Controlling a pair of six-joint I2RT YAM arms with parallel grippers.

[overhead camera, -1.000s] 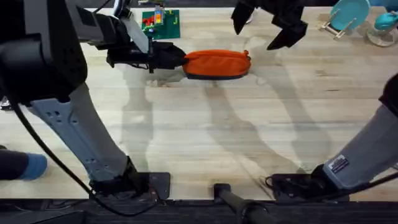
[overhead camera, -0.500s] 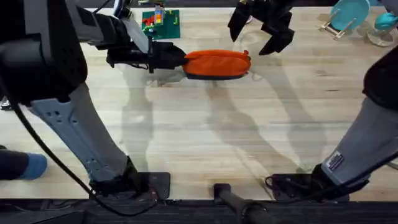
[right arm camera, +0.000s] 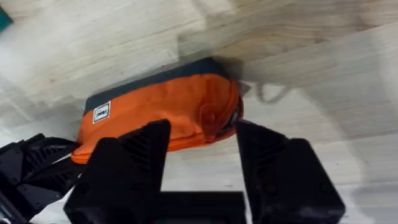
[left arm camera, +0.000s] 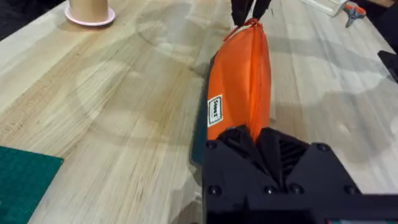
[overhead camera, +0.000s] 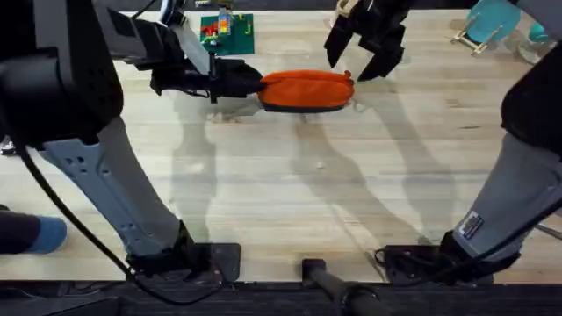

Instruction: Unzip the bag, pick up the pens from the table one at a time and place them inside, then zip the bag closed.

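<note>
I am holding the bag [overhead camera: 306,89] at its left end with the left gripper [overhead camera: 250,85], clamped on the fabric; the bag is lying on the far part of the surface [overhead camera: 290,193]. The right gripper [overhead camera: 354,60], fingers apart, is hovering over the bag's right end, where the zipper pull appears to be sitting. The fabric looks soft and light, likely to buckle, so I am judging that small pull to be the correct grasp point.
</note>
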